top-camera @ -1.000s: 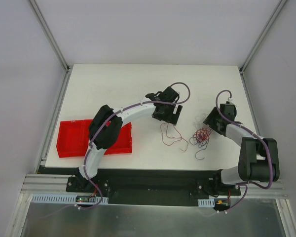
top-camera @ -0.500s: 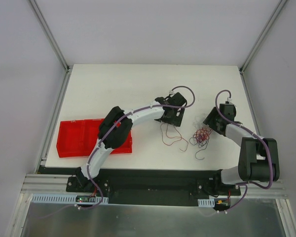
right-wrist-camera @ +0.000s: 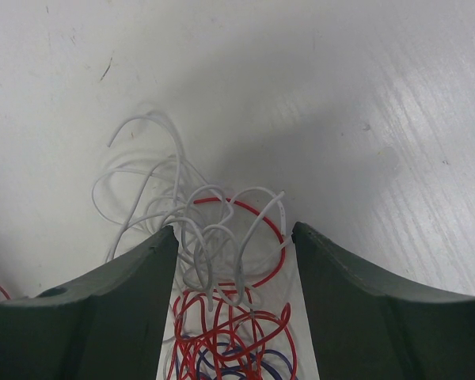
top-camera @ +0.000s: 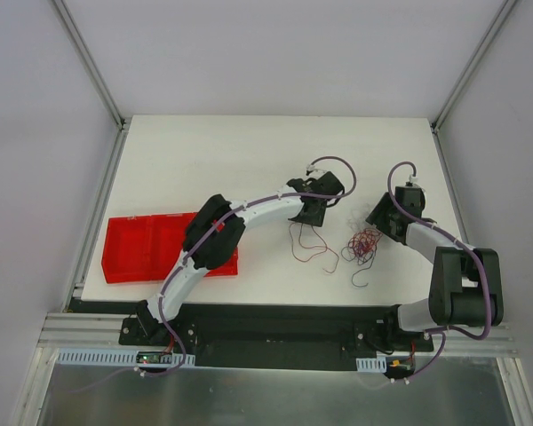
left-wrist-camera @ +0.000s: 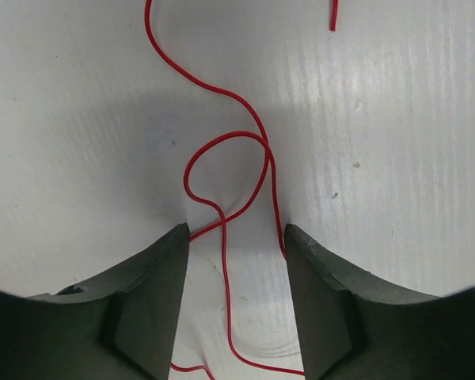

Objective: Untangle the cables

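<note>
Left hand (left-wrist-camera: 236, 233) shifted; wrist view reveals straddled cable (left-wrist-camera: 237, 132).

A: What do your arms look like?
B: You see white links (top-camera: 265, 204), black joints (top-camera: 215, 243) and a lilac cable (top-camera: 330, 159) along each. A red bin shows through a gap at the left elbow. The fingers (left-wrist-camera: 138, 305) are dark grey and curved.

Your white table (top-camera: 204, 151) sits boxed in by pale grey walls (top-camera: 275, 53) and slanting aluminium struts (top-camera: 89, 62), evenly lit from above (the shadows on the tabletop fall soft). Along your near edge run a slotted metal rail (top-camera: 80, 333) and a brushed steel sheet (top-camera: 266, 399).
</note>
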Robot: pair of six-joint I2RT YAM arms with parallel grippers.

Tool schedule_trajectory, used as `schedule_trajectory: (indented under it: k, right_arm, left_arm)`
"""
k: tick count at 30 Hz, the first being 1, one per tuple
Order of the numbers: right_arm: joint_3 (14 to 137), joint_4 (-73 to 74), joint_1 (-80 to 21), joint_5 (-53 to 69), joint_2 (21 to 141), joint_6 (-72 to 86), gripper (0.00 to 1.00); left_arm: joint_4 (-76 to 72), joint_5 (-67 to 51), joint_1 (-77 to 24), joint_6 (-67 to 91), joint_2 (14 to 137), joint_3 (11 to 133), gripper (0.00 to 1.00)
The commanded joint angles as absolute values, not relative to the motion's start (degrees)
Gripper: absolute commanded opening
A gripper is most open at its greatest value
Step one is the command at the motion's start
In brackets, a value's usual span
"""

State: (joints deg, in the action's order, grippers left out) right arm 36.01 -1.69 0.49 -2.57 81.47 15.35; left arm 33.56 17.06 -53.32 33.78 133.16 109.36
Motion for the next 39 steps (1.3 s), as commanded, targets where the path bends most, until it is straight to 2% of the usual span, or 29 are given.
schedule_trajectory:
  k: [1, 3, 7, 11, 19, 32, 39]
  right_arm:
    - [37.09, -0.26, 0.00, -3.16, 81.65, 14.68, 0.63]
    - [37.00, -0.26, 0.09, -3.34, 81.48, 14.68, 0.63]
    - [36.91, -0.35, 0.09, -3.60, 81.39, 14.68, 0.64]
    - [37.18, -0.26, 0.09, -3.60, 81.74, 14.68, 0.63]
    - [37.00, 0.79, 0.09, -3.69, 81.56, 14.59, 0.63]
    - [37.79, 1.58, 0.09, -3.60, 82.18, 14.59, 0.63]
    - [38.23, 1.76, 0.09, -3.87, 82.53, 14.59, 0.63]
  left_arm:
    - [37.00, 21.44, -55.10, 35.86, 134.56, 108.46, 0.47]
    - [37.35, 21.44, -55.37, 35.60, 135.00, 108.54, 0.42]
    - [37.53, 21.97, -55.28, 34.55, 135.35, 108.63, 0.25]
    - [37.44, 23.46, -55.28, 31.30, 133.86, 108.20, 0.00]
    - [37.35, 21.54, -55.28, 25.93, 124.82, 104.51, 0.00]
    - [32.17, 17.58, -55.37, 16.97, 103.29, 92.38, 0.00]
    - [31.11, 16.61, -55.28, 11.35, 92.65, 91.76, 0.00]
